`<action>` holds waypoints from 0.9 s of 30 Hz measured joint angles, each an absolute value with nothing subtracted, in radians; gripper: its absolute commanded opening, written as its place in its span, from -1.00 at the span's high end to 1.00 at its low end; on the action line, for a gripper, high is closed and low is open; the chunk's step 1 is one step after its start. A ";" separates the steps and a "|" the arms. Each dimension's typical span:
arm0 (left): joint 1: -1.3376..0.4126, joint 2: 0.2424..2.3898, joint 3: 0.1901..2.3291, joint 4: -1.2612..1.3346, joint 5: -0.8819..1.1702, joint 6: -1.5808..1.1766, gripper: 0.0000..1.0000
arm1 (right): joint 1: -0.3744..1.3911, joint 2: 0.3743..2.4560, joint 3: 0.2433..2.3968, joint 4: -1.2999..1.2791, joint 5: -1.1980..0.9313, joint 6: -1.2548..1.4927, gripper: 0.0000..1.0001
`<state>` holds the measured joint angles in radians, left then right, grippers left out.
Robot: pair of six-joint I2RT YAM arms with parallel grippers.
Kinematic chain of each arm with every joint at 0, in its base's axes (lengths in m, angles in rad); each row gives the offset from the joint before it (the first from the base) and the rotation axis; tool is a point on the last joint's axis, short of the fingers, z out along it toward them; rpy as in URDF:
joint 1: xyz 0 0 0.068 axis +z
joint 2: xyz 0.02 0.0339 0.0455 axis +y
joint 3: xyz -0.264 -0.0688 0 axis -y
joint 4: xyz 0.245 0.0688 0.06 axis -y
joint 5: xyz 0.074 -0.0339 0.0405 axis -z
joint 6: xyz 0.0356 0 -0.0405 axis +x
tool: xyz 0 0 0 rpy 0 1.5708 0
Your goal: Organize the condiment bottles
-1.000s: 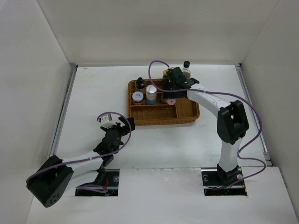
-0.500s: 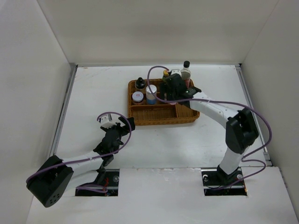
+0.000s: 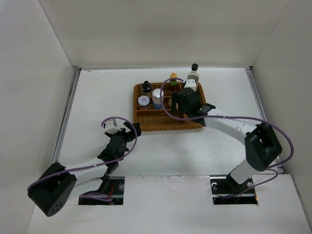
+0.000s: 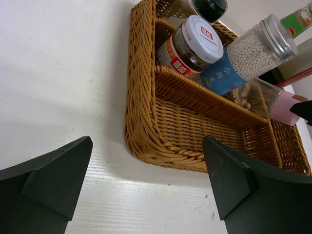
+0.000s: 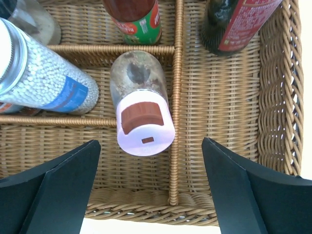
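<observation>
Reckoning I'm nearly done: pink-lidded glass shaker (image 5: 144, 112) sits in brown wicker tray (image 5: 278, 97); right gripper (image 5: 150, 142), left gripper (image 4: 147, 141) gape empty.

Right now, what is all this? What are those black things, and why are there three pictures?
These are two robot arms bolted to a white table. Each ends in a gripper: two black fingers that pinch like tongs. One picture looks down from above. The other two come from little cameras on the wrists, so the black shapes at the bottom are the arm's own fingers. On the table sits a wicker tray holding six bottles: a tall dark bottle, a yellow-capped bottle, a black-capped bottle, a blue-white cylinder, a white-lidded jar and a pink-lidded shaker. The right gripper is open above the shaker, holding nothing. The left gripper is open and empty too, near the tray's corner.
</observation>
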<state>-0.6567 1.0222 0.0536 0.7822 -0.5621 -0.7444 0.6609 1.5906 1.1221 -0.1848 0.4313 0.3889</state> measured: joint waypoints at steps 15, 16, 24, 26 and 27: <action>-0.657 1.025 0.054 0.783 -0.562 -0.744 -1.00 | 0.661 1.635 1.082 -0.003 0.427 0.396 -0.32; -0.657 1.025 0.054 0.783 -0.562 -0.744 -1.00 | 0.659 1.636 1.082 -0.002 0.427 0.396 -0.38; -0.657 1.036 0.054 0.783 -0.560 -0.744 -1.00 | 0.651 1.661 1.089 -0.037 0.427 0.393 0.05; -0.657 1.036 0.054 0.784 -0.559 -0.744 -1.00 | 0.650 1.662 1.102 -0.052 0.426 0.391 0.12; -0.657 1.036 0.054 0.784 -0.559 -0.744 -1.00 | 0.649 1.662 1.110 -0.061 0.426 0.389 0.13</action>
<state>-0.6567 1.0363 0.0536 0.7837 -0.5594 -0.7444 0.6491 1.6623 1.1099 -0.0612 0.4263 0.3885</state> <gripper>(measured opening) 0.997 0.581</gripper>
